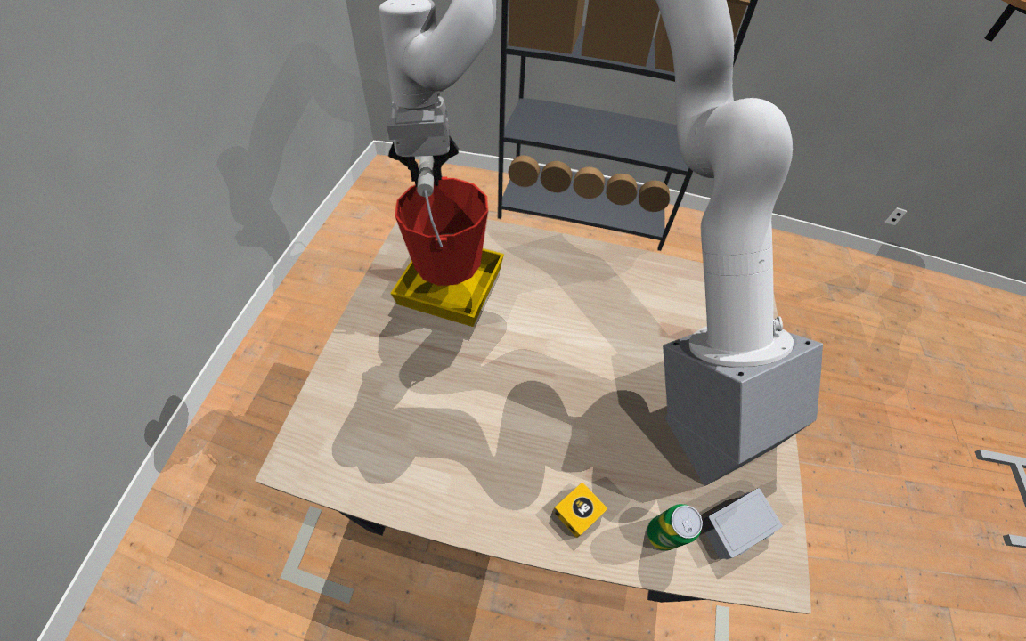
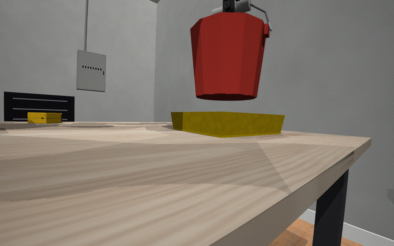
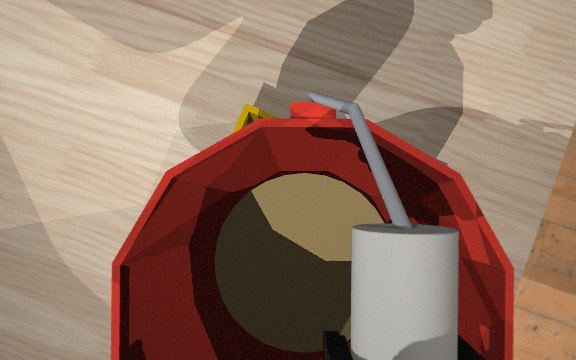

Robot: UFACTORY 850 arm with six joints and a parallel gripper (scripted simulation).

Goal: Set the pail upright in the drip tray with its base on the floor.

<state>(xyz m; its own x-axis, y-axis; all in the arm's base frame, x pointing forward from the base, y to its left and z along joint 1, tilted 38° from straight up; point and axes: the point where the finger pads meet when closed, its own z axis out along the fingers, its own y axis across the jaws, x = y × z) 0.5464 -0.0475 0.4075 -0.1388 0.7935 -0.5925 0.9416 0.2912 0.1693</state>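
Observation:
A red pail (image 1: pixel 443 229) hangs upright from my gripper (image 1: pixel 424 171), which is shut on the grey grip of its wire handle (image 3: pixel 404 285). The pail hangs right over the yellow drip tray (image 1: pixel 448 288) at the table's far left corner. In the side view the pail's base (image 2: pixel 226 96) is clearly above the tray's rim (image 2: pixel 227 123), with open air between them. In the wrist view I look down into the pail (image 3: pixel 308 250), and only one yellow corner of the tray (image 3: pixel 249 117) shows past its rim.
A small yellow box (image 1: pixel 580 508), an upright green can and a grey box (image 1: pixel 742 522) lie near the table's front edge. The arm's grey base (image 1: pixel 740 398) stands at the right. A metal shelf (image 1: pixel 592 143) stands behind the table.

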